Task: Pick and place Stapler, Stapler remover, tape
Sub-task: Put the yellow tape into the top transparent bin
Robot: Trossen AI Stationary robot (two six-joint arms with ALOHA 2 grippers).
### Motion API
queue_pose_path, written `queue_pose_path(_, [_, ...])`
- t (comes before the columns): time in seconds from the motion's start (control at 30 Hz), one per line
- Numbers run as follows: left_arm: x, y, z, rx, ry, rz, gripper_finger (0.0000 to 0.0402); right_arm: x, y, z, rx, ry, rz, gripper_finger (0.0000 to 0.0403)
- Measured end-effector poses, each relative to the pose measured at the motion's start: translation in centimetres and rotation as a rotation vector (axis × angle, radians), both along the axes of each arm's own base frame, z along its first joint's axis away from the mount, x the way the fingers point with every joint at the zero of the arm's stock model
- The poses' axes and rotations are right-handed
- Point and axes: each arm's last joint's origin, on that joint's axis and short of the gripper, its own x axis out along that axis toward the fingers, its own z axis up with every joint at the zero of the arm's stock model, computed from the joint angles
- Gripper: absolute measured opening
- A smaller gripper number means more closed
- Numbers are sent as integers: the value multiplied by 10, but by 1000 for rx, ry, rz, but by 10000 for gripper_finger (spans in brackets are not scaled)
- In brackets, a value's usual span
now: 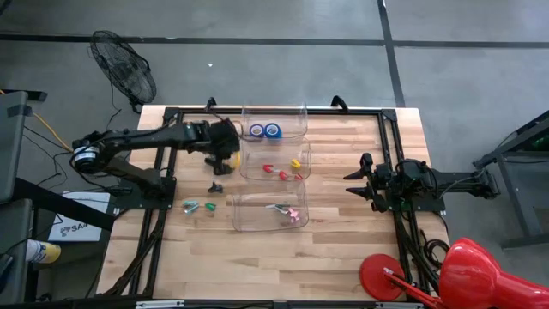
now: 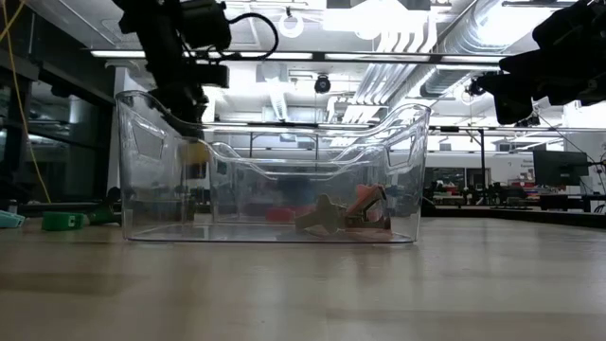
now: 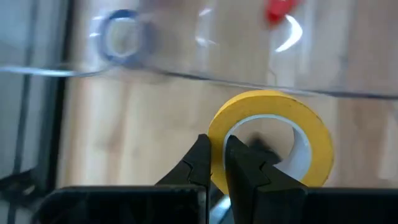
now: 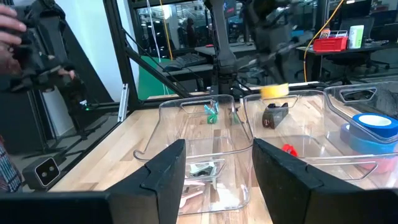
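Note:
My left gripper (image 1: 230,154) hangs over the table just left of the middle clear bin (image 1: 243,163), shut on a yellow tape roll (image 3: 267,134), which also shows in the low view as the yellow roll (image 2: 194,152). Two blue tape rolls (image 1: 264,130) lie flat in the far bin. A black stapler-like thing (image 1: 214,185) and small green things (image 1: 190,206) lie on the wood to the left of the bins. My right gripper (image 4: 217,180) waits open at the table's right side, pointing level toward the bins. My left gripper pinches the yellow roll's ring wall (image 3: 217,134), with one finger (image 3: 245,165) inside the hole and the other outside. The fingers come slanting down from the table's left. The roll is lifted clear of the table, tilted, and sticks out beyond the fingertips.
Three clear bins stand in a row down the table's middle; the middle one holds small red and yellow pieces (image 1: 283,170), the near one (image 1: 302,215) grey and pink tools. A black frame rims the table. A fan (image 1: 124,64) stands beyond the far left corner.

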Motion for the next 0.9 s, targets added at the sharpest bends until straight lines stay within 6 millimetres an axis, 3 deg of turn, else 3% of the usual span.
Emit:
queue_pose_path(0.27, [-1,29,39,64,-98,130,19,0,0,0,0,0,0,177])
queue_pose_path(0.4, [3,44,49,102,-109,163,19,0,0,0,0,0,0,177])
queue_pose_path(0.9, [72,101,42,148,-5,168,19,0,0,0,0,0,0,177])
